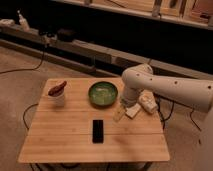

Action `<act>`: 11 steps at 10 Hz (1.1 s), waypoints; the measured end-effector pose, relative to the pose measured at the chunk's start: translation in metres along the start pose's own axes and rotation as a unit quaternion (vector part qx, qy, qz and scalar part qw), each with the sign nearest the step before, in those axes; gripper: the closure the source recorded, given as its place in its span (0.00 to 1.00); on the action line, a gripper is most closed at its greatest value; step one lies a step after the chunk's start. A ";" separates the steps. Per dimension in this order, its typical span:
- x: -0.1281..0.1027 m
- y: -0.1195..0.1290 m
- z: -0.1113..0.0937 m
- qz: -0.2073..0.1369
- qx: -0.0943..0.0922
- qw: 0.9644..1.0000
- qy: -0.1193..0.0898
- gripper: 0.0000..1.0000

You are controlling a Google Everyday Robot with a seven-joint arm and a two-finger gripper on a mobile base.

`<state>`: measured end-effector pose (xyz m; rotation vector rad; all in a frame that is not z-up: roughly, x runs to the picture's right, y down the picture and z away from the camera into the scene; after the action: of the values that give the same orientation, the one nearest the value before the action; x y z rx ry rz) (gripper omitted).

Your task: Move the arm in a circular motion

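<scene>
The small beige hand [119,113] at the tip of the glossy white tube-segment arm [165,89] hangs low over the right part of the pale wooden bench [60,142]; whether it is apart or together, I cannot tell. Just beside it lie a small white block and a white bottle. To its left sits a round green bowl [103,93], with a flat black phone [98,131] nearer the front edge. A white cup holding something reddish [58,93] stands well apart at the left.

Robot body: glossy white finish.
The arm [170,86] has thick rounded tube segments, a bulbous joint, small dark dots; beige gripper [119,113] sits over the table's right half.
</scene>
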<state>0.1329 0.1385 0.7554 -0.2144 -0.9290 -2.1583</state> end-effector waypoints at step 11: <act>-0.028 0.197 -0.045 0.226 -0.097 0.968 0.053 0.20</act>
<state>0.2975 0.0365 0.8200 -0.3650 -0.5411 -1.8115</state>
